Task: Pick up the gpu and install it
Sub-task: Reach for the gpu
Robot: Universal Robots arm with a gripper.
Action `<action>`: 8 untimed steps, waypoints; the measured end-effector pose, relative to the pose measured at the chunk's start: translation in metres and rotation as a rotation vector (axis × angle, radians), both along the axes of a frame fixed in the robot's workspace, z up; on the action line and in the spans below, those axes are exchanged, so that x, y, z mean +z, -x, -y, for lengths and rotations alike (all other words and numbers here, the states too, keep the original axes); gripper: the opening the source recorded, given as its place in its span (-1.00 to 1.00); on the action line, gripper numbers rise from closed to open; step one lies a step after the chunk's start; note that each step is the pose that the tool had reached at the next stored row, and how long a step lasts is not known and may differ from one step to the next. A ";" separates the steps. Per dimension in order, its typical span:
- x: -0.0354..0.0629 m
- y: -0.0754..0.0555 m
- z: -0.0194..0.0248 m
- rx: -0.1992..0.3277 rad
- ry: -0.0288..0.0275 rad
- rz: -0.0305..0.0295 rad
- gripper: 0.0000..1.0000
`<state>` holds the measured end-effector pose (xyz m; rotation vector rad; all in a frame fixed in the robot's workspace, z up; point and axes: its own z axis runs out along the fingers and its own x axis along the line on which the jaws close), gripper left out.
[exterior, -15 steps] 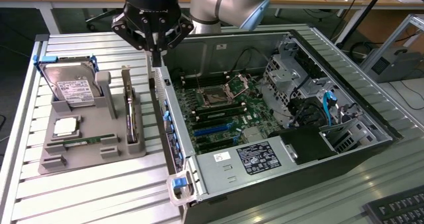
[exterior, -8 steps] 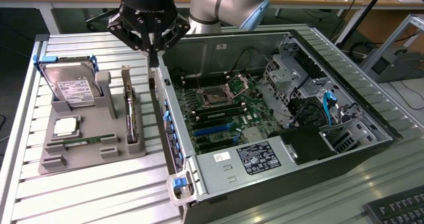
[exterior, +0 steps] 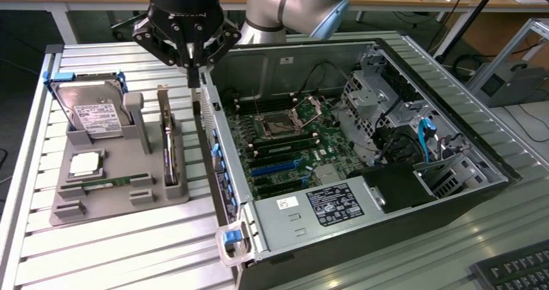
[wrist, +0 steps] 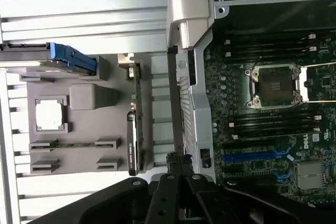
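Observation:
The gpu (exterior: 169,145) stands on its long edge in a slot of the grey holder (exterior: 112,203), a dark board with a silvery bracket at its far end. In the wrist view the gpu (wrist: 132,129) lies just beside the case wall. My gripper (exterior: 195,81) hangs above the gap between the holder and the open computer case, a little to the exterior view's right of the card and above it. Its fingers are shut together with nothing between them, and the gripper (wrist: 176,162) points down at the case's rear edge.
The holder also carries a hard drive (exterior: 92,113) with blue rails, a processor (exterior: 86,164) and a green memory stick (exterior: 107,184). The open case shows the motherboard (exterior: 283,142) with blue expansion slots (exterior: 274,166), a power supply (exterior: 330,206) and drive cages (exterior: 377,103).

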<state>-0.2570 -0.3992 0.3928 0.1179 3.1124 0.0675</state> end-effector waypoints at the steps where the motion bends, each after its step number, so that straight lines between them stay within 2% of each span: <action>1: 0.0000 0.001 0.0000 0.000 0.0000 0.0000 -0.79; 8: -0.0003 0.007 0.0000 0.000 0.0000 0.0000 -0.79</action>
